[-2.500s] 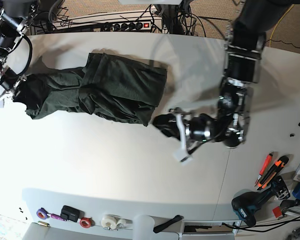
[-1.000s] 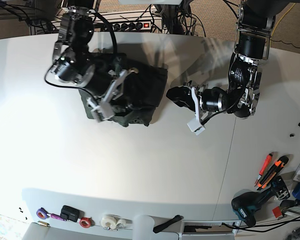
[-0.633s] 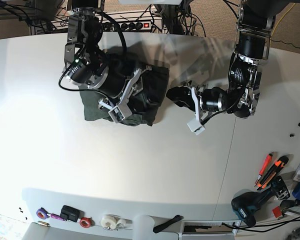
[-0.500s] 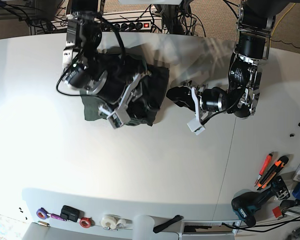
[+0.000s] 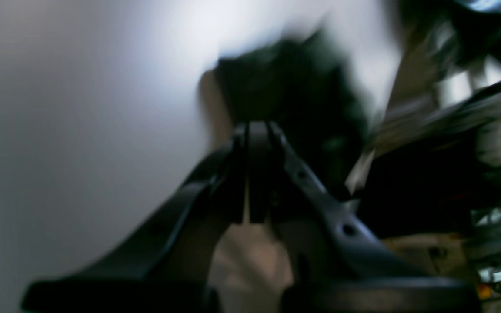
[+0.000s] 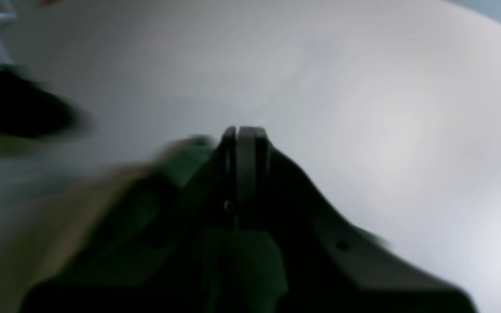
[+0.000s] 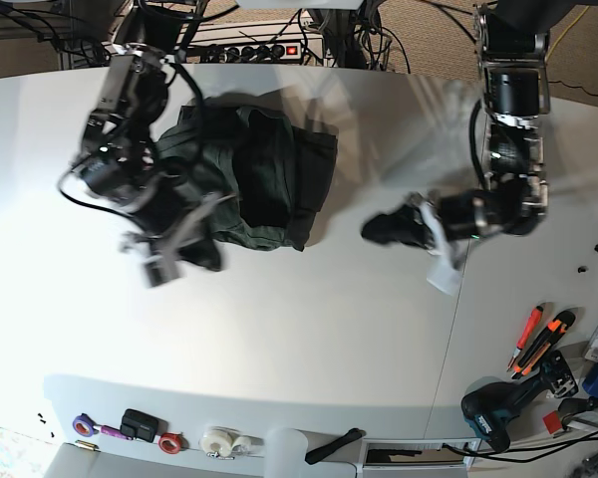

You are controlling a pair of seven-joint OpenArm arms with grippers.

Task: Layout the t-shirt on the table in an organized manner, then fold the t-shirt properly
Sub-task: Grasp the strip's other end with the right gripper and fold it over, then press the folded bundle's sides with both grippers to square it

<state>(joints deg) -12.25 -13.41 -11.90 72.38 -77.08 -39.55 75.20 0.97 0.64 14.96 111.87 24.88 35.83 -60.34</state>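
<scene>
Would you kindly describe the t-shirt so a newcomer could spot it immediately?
Look at the large white table, toward its far left part. The t-shirt lies there as a bunched, folded dark green bundle, the only fabric item in view.

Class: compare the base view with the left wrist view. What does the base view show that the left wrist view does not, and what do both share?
Only the base view shows the right hand beside the t-shirt, plus the tools and tape rolls along the table's near edge. Only the left wrist view shows the left hand close up, its jaws pressed together and empty. Both share the dark green t-shirt, bunched, and the white table.
</scene>
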